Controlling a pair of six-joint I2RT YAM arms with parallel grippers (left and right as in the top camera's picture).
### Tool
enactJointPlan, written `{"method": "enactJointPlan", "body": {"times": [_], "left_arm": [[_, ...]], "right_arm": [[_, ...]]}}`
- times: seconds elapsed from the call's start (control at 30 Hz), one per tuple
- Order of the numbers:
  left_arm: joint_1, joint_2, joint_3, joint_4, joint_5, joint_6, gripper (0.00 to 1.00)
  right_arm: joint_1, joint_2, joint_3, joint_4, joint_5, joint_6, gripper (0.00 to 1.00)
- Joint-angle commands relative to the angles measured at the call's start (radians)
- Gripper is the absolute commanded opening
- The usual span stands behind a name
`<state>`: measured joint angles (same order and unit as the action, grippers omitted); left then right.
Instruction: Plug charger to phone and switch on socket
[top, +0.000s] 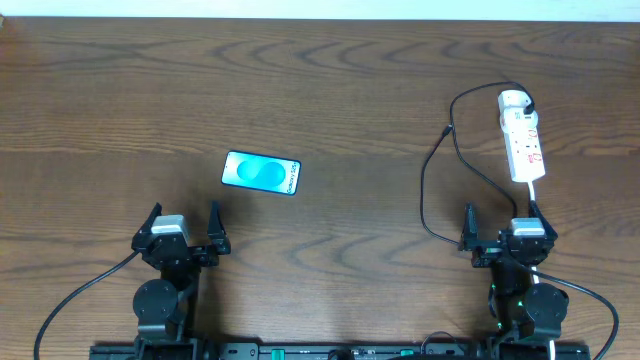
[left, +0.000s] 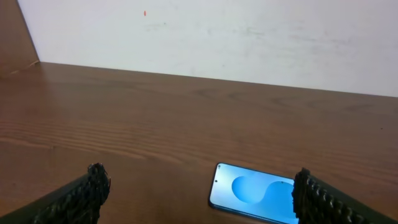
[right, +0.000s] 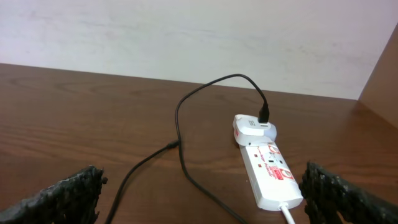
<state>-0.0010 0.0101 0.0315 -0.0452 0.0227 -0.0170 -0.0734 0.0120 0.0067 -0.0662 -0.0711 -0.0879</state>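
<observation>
Phone (top: 261, 172) lies screen-up on the bench (top: 320, 80), at 1 o'clock of the left pincer (top: 184, 213). Power strip (top: 522, 140) lies at 12 o'clock of the right pincer (top: 500, 214), with the charger cable (top: 430, 190) looping from its far end. Both pincers are spread wide and empty.

Even, diffuse light on the tabletop (top: 330, 90); shadows are faint and soft. The phone (top: 261, 172) screen is the brightest coloured area; the white socket (top: 522, 135) verges on overexposure overhead. In the wrist views the surface carries a mild sheen, and the end effector fingers (left: 78, 199) at the lower corners appear dark and slightly blurred.
</observation>
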Motion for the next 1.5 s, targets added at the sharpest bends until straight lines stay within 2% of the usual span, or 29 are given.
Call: {"method": "enactJointPlan", "body": {"times": [0.0,0.3,0.67,0.83,0.97,1.07,1.17,1.27,1.47], "left_arm": [[0.005,-0.006,-0.019,0.016,-0.015,0.021,0.96],[0.005,0.008,0.092,0.017,-0.015,0.021,0.96],[0.004,0.298,0.366,-0.048,0.026,0.020,0.96],[0.004,0.466,0.544,-0.196,0.051,0.009,0.96],[0.004,0.580,0.698,-0.367,0.160,-0.059,0.96],[0.004,0.630,0.768,-0.437,0.219,-0.075,0.96],[0.004,0.650,0.806,-0.462,0.285,-0.086,0.96],[0.003,0.652,0.837,-0.520,0.285,-0.167,0.96],[0.003,0.653,0.837,-0.705,0.389,-0.168,0.96]], "right_arm": [[-0.002,-0.006,-0.001,-0.005,0.009,0.005,1.00],[-0.002,-0.006,-0.001,-0.005,0.009,0.005,0.99],[-0.002,-0.006,-0.001,-0.005,0.009,0.005,0.99],[-0.002,-0.006,-0.001,-0.005,0.009,0.005,0.99],[-0.002,-0.006,-0.001,-0.005,0.009,0.005,0.99],[-0.002,-0.006,-0.001,-0.005,0.009,0.005,0.99],[-0.002,-0.006,-0.001,-0.005,0.009,0.005,0.99],[-0.002,-0.006,-0.001,-0.005,0.009,0.005,0.99],[-0.002,-0.006,-0.001,-0.005,0.009,0.005,0.99]]}}
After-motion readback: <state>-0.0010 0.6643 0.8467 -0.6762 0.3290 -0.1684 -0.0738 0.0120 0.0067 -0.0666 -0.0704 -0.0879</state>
